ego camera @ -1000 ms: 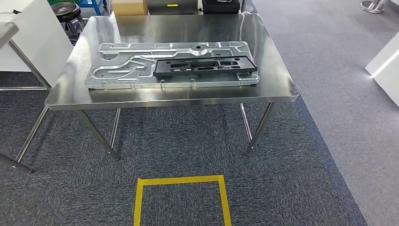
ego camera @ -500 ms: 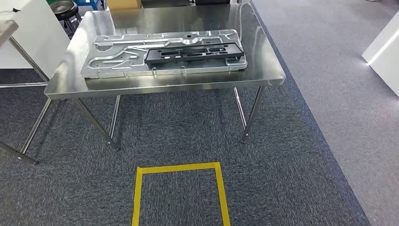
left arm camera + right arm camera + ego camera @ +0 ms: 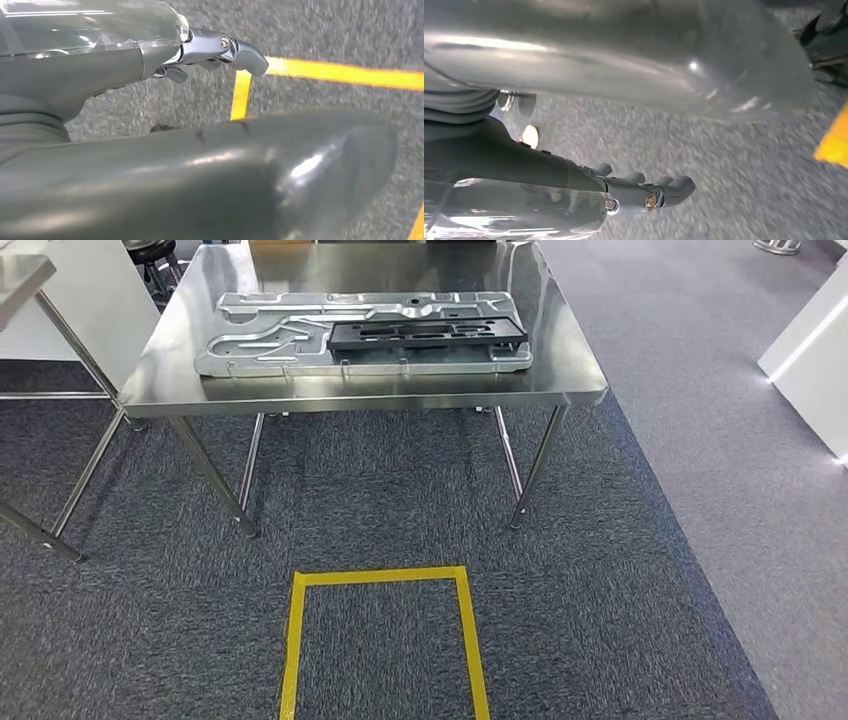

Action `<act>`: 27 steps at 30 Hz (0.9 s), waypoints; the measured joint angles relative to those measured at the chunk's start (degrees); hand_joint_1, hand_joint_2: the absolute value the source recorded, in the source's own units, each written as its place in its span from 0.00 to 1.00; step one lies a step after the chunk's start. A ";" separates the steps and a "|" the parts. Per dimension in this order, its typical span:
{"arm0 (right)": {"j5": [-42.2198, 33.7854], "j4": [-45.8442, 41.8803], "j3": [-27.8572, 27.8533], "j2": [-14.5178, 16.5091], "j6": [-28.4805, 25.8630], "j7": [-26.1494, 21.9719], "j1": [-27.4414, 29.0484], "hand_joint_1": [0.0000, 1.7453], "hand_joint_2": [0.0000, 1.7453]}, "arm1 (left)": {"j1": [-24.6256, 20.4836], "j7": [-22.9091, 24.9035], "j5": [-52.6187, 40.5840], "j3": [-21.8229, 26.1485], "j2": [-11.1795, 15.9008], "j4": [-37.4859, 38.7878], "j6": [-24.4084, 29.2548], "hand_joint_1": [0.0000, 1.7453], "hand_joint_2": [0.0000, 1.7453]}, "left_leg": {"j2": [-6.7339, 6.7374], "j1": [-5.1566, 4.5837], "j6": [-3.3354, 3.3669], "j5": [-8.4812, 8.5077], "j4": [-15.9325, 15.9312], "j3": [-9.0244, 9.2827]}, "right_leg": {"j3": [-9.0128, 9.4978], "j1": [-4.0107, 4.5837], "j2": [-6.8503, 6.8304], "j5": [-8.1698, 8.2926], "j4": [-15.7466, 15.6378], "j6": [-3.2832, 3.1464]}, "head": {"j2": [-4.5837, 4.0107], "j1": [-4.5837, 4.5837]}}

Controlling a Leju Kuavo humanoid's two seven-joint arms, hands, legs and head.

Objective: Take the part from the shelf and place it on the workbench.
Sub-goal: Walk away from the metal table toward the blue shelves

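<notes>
My left hand point(image 3: 210, 165) hangs over carpet, thumb apart from the extended fingers point(image 3: 245, 52), nothing between them. My right hand point(image 3: 624, 125) hangs the same way: fingers point(image 3: 669, 189) straight and apart from the thumb, holding nothing.

Landmark: the steel table point(image 3: 570, 370).

- The black part point(image 3: 428, 334) lies flat on the table, on top of the large grey stamped panel point(image 3: 280, 340), toward that panel's right end.
- I take the black part for the task's thing, though I cannot tell whether it is already delivered; no shelf is visible from here.
- Handling, my guess: long, flat, rigid, full of cut-outs, probably light moulded plastic. Smooth faces may slip.
- Best grip would be both hands at the two short ends or along the long edges, keeping it level. Cut-outs could snag fingertips.
- The panel under it looks like thin sheet metal, with raised ribs; the part could slide on it.

Around:
- A yellow tape square point(image 3: 385, 640) marks the carpet in front of the table, nearer to me.
- A second table's leg point(image 3: 80, 350) stands left of the steel table.
- A white unit point(image 3: 815, 360) stands off to its right.
</notes>
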 joint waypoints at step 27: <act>-6.25 0.00 -3.89 -0.37 2.10 -1.27 -0.74 0.00 1.00 | 0.08 2.09 0.29 0.21 -0.14 0.00 1.03 0.00 0.00 | -0.38 -0.08 -1.89 -0.09 1.71 -1.44 | 7.98 0.54 -0.26 2.94 -8.30 -2.70 | 0.00 0.00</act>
